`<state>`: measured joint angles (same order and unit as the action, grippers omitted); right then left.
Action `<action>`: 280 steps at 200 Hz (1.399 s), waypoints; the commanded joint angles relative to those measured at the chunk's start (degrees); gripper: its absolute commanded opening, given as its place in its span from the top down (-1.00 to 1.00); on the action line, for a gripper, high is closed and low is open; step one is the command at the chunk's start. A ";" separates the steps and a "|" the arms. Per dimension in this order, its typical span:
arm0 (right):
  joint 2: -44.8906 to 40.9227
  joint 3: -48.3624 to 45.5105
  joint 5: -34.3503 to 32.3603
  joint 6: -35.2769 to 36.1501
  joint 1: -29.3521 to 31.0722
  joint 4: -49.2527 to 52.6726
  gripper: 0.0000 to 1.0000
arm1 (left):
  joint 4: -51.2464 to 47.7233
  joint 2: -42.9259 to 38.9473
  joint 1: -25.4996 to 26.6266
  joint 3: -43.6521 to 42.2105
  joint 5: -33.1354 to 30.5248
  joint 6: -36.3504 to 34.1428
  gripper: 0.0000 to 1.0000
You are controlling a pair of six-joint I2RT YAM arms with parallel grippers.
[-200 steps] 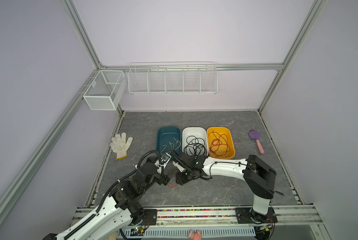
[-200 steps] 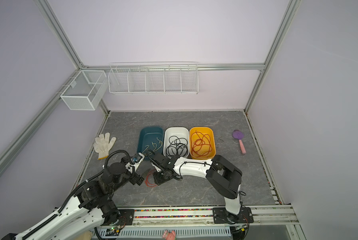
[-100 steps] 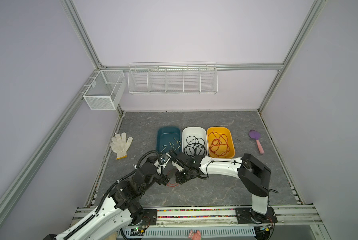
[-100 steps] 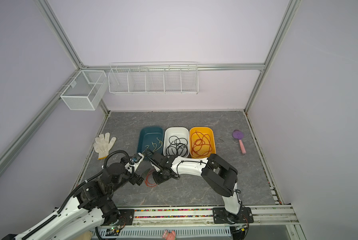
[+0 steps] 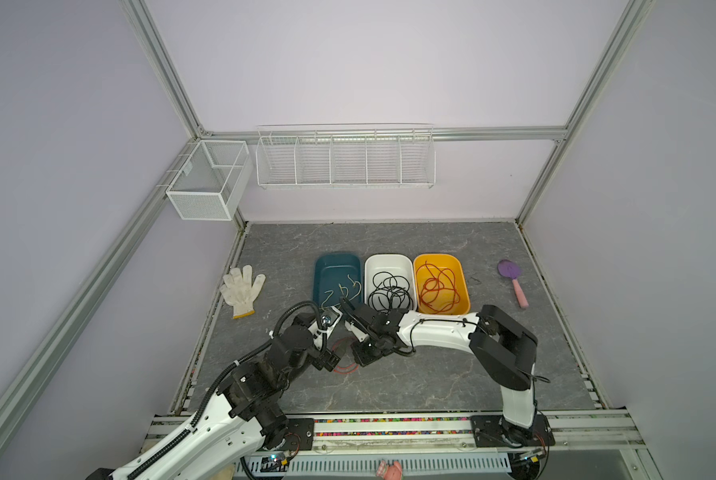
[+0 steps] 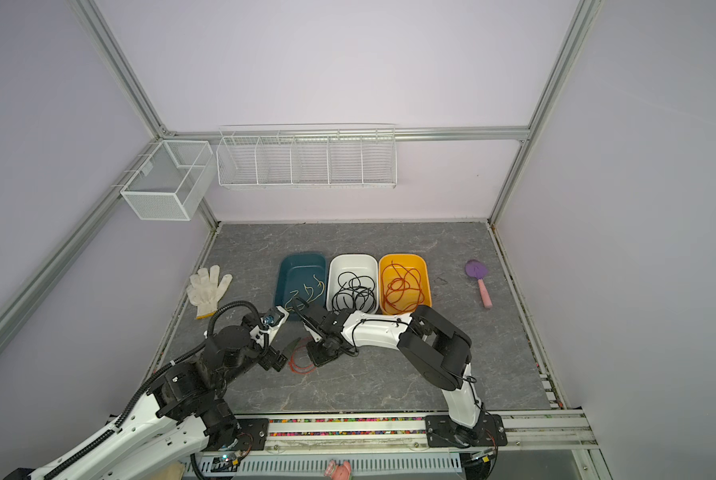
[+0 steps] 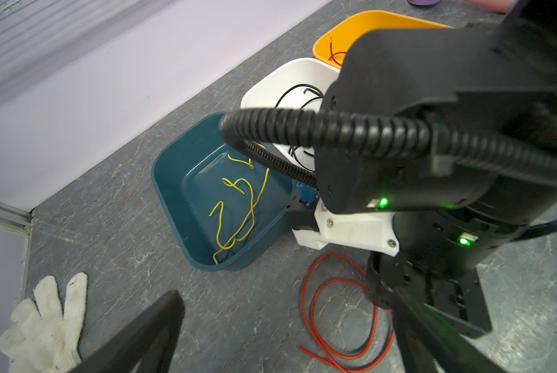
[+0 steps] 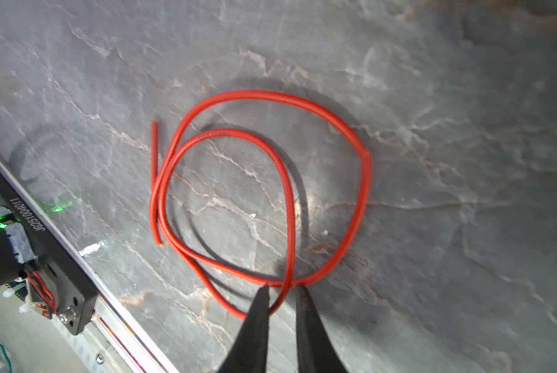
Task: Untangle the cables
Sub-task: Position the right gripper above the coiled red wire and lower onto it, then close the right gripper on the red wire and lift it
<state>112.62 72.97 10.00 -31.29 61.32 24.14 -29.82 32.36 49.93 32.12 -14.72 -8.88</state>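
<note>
Grey counter (image 5: 431, 382) in a top view carries the red cable (image 5: 343, 370) at six o'clock from the blue tray (image 5: 331, 270). Left wrist: left gripper (image 7: 283, 295) fingers spread wide. Right wrist: right gripper (image 8: 282, 287) fingers narrowly apart, straddling the cable.

Lilac walls (image 5: 348, 62) (grey marbled floor (image 5: 389, 386))

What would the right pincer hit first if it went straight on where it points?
The thin red cable loop: its strands cross between the tips of the right pincer, with the grey marbled tabletop apparently just beneath.
</note>
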 commanded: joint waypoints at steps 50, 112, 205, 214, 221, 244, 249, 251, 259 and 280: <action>-7.27 -4.58 -3.52 0.35 -1.28 0.31 0.85 | 0.90 0.51 0.26 -0.81 4.23 -1.40 -0.99; -13.08 -6.49 -2.56 1.14 -1.76 0.58 0.63 | 1.00 -0.16 0.25 -0.64 4.57 -1.34 -0.99; -20.61 -10.45 -2.74 0.50 -4.10 -1.55 0.01 | -2.08 11.89 0.27 7.24 5.61 5.34 -0.99; -20.05 -10.57 -1.12 0.39 -4.10 -2.57 -0.01 | -2.47 11.16 0.28 8.20 2.39 7.31 -0.99; -19.13 -10.57 -0.24 0.16 -4.01 -3.14 -0.02 | -2.08 8.18 0.25 8.04 0.66 8.71 -0.99; -15.57 -9.83 1.71 -0.26 -3.67 -4.57 -0.01 | 1.95 -1.78 0.25 3.19 1.40 8.40 -0.99; -14.85 -9.65 1.90 -0.35 -3.62 -4.90 -0.01 | 2.17 -3.93 0.26 2.38 1.82 8.22 -0.99; -14.59 -9.55 2.01 -0.42 -3.59 -5.07 -0.01 | 2.17 -4.80 0.25 2.10 1.98 8.17 -0.99; -13.45 -9.11 2.52 -0.60 -3.43 -5.80 -0.02 | 1.48 -7.69 0.26 1.49 2.02 7.84 -0.99; -9.91 -7.06 3.23 -0.86 -3.08 -6.69 -0.02 | -1.60 -12.69 0.25 1.54 0.30 6.31 -0.99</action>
<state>99.46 63.92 11.07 -31.38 57.65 19.38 -28.95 23.55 50.00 34.89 -12.29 -1.93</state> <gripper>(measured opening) 0.509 0.995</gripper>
